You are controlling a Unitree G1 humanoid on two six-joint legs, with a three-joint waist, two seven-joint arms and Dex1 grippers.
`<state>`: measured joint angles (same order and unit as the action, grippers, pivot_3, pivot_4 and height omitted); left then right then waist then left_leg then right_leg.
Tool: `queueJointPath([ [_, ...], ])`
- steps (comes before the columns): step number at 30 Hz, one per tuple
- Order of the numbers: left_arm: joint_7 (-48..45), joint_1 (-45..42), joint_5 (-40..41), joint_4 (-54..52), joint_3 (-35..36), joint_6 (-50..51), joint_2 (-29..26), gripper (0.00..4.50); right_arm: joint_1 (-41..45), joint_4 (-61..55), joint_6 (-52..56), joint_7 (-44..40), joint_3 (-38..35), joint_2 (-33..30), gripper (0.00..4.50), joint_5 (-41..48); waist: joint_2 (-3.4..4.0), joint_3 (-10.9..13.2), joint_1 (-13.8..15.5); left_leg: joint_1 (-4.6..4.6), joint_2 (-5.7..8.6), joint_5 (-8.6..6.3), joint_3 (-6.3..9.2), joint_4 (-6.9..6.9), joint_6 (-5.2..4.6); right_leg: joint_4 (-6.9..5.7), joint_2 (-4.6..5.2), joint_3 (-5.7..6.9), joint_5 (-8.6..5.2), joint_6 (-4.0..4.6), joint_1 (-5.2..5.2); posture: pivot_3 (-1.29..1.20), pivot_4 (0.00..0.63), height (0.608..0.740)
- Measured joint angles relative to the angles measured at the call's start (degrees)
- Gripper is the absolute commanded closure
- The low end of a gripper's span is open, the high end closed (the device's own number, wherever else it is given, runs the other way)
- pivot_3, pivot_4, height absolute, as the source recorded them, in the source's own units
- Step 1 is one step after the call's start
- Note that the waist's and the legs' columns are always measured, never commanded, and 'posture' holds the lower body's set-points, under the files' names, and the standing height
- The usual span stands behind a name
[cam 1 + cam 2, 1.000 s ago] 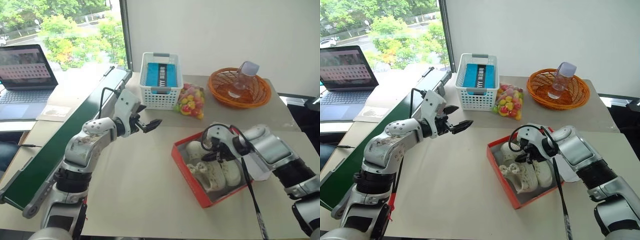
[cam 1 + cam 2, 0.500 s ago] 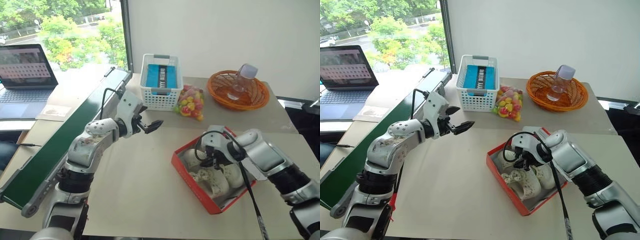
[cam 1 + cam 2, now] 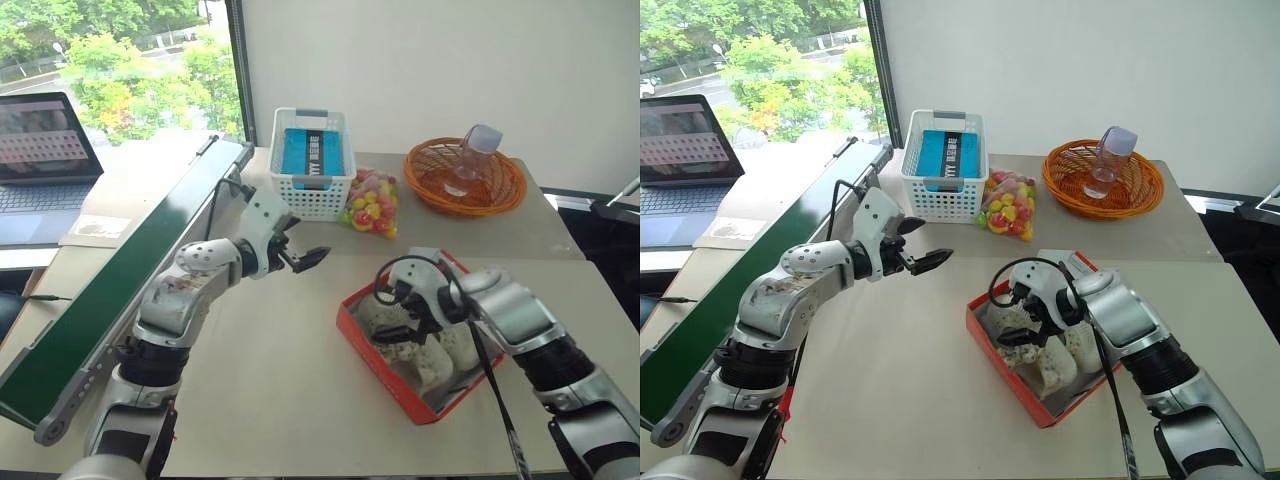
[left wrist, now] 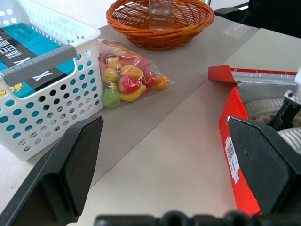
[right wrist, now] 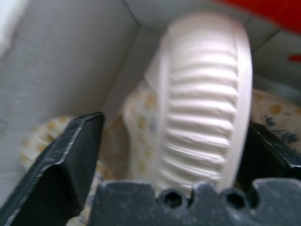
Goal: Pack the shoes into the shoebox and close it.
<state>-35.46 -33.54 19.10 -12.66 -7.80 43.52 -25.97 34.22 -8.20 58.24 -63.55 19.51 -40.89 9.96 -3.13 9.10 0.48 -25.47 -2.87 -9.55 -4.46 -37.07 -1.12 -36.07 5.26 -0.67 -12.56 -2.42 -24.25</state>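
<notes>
Both shoes (image 3: 425,352) lie in the open shoebox (image 3: 372,343), near right on the table (image 3: 280,380), one on its side with the ribbed sole up. Right gripper (image 3: 1023,318) sits down in the box, fingers spread wide either side of that sole, gripping nothing. Left gripper (image 3: 303,262) hangs over bare table to the box's left, jaws wide apart and empty. Far side: a white basket (image 3: 308,195) with a blue pack, writing too small to read, a bag of toy fruit beside it, and an orange basket (image 3: 465,180) holding a bottle (image 3: 468,156). A green belt (image 3: 110,300) runs along the left, a laptop (image 3: 40,150) beyond it.
</notes>
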Motion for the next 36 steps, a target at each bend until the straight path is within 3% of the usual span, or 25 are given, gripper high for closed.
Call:
queueJointPath([
  [10,-3.88,-2.83,-0.37,2.03,-2.23,-2.47,0.46,0.00,3.81,-10.61,13.43,1.90,-11.01,-3.96,0.01,10.88,0.02,0.01,0.14,-0.04,0.00,0.00,0.01,0.02,0.00,0.04,0.02,-0.01,-0.02,0.01,-0.02,0.00,0.150,0.740],
  [15,-7.04,-3.25,-0.67,2.68,-3.06,-3.52,0.18,0.00,2.26,-14.47,15.40,2.42,-18.29,-9.87,0.01,15.69,0.03,0.01,0.35,-0.08,0.02,-0.01,0.03,0.02,0.00,0.08,0.04,0.01,-0.04,0.00,-0.02,0.00,0.150,0.740],
  [18,-12.15,-4.26,-0.56,3.60,-5.07,-5.01,-0.12,0.00,-3.84,-18.03,20.40,2.99,-28.07,-14.19,0.77,18.52,0.03,0.01,0.79,-0.13,0.04,-0.01,0.03,0.01,-0.01,0.11,0.06,0.01,-0.05,-0.02,-0.04,0.00,0.150,0.740],
  [22,-17.84,-6.88,-0.65,7.33,-8.14,-7.76,1.31,0.00,-10.69,-25.26,29.01,3.32,-43.99,-18.39,2.12,22.00,0.18,0.01,1.05,-0.12,0.01,-0.01,0.04,0.00,-0.01,0.10,0.02,0.01,-0.06,0.00,-0.03,0.00,0.150,0.740],
  [27,-23.13,-10.77,-0.78,12.23,-9.96,-11.28,3.33,0.00,-31.70,-32.82,33.76,2.48,-63.97,-20.00,3.86,22.81,0.24,-0.03,1.16,-0.12,0.07,-0.01,0.06,-0.02,-0.02,0.11,0.04,0.00,-0.09,-0.06,0.03,0.00,0.150,0.740],
  [29,-25.41,-11.87,-0.80,14.02,-10.47,-12.71,3.81,0.00,-41.30,-35.46,33.83,2.18,-73.54,-17.32,4.46,22.75,0.28,-0.05,1.51,-0.11,0.07,-0.01,0.09,-0.03,-0.02,0.10,0.02,0.01,-0.10,-0.08,0.05,0.00,0.150,0.740],
  [32,-27.52,-12.74,-0.87,15.00,-11.14,-13.78,4.14,0.00,-48.06,-37.88,33.38,2.44,-80.58,-12.11,4.46,22.74,0.39,-0.12,1.27,-0.05,0.07,-0.01,0.14,-0.09,-0.03,0.10,-0.01,0.01,-0.18,-0.22,0.12,0.00,0.150,0.740],
  [34,-28.81,-13.55,-1.22,15.28,-11.30,-15.02,3.95,0.00,-52.49,-39.91,31.84,3.30,-83.07,-2.82,4.46,22.95,0.41,-0.17,1.24,-0.05,0.05,-0.01,0.29,-0.14,-0.02,0.09,-0.06,0.05,-0.37,-0.42,0.14,0.00,0.150,0.740],
  [36,-29.13,-13.88,-1.33,15.59,-11.34,-15.17,3.80,0.00,-54.95,-40.06,29.37,4.50,-83.06,1.56,4.46,22.86,0.81,-0.33,0.84,-0.05,0.14,-0.02,0.28,-0.16,-0.04,0.10,0.05,-0.15,-0.40,-0.38,0.10,0.00,0.150,0.740],
])
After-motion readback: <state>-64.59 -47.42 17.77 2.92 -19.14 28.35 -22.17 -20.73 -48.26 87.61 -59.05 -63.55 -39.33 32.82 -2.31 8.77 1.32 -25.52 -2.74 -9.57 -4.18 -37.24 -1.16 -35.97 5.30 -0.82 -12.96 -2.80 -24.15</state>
